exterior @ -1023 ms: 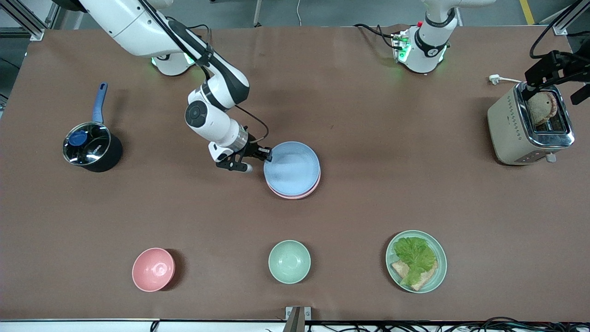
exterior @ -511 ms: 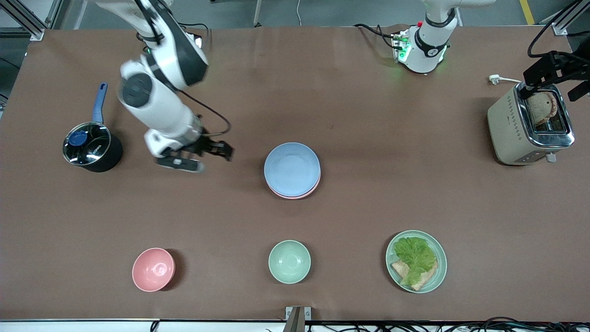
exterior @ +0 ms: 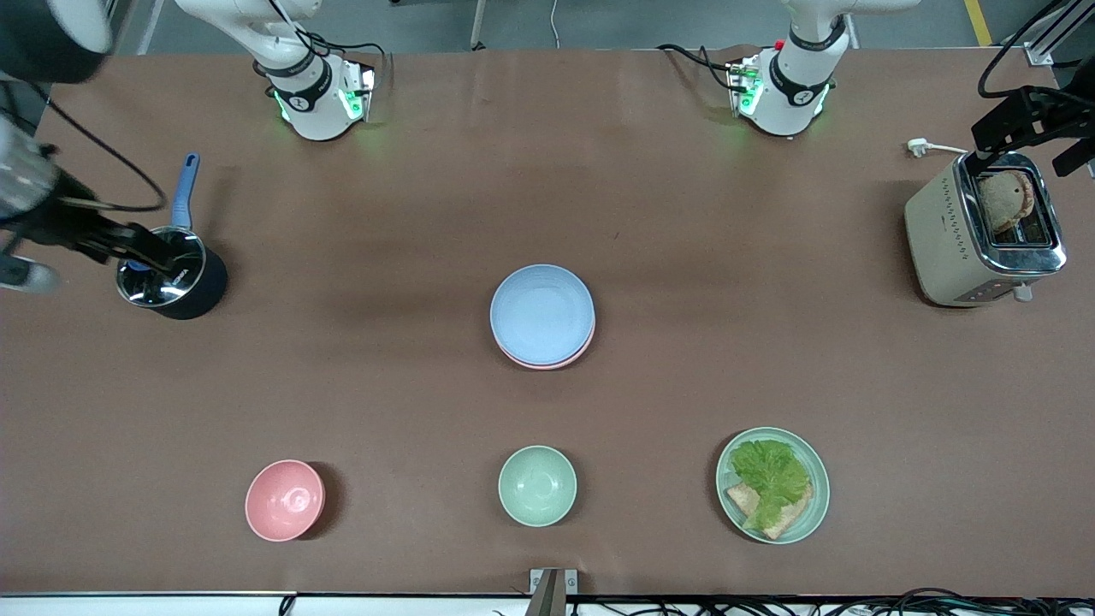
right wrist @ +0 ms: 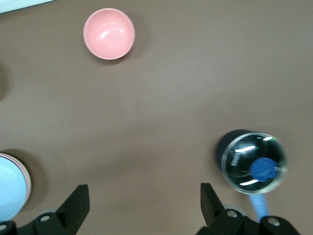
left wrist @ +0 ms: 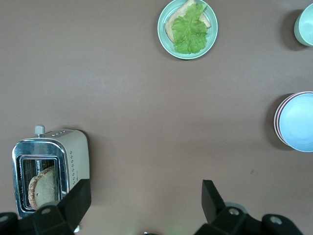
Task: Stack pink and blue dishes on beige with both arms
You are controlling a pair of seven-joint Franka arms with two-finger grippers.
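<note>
The blue plate [exterior: 541, 312] is now left alone on the pink plate [exterior: 556, 361], whose rim shows just under it, at the middle of the worktop [exterior: 684, 257]. The beige plate can be seen in the stack; its pale rim shows beneath the pink one.

A second ago the right gripper [exterior: 141, 250] was at the blue plate's rim; it has since been withdrawn and is now held over the pot [exterior: 171, 282] at the right arm's end, its fingers [right wrist: 73, 208] spread wide and empty.

The left gripper [left wrist: 146, 205] is held high over the toaster [exterior: 984, 231], likewise spread and holding nothing; that arm waits.

With both grippers clear of the stack, the stacking is judged finished.
</note>
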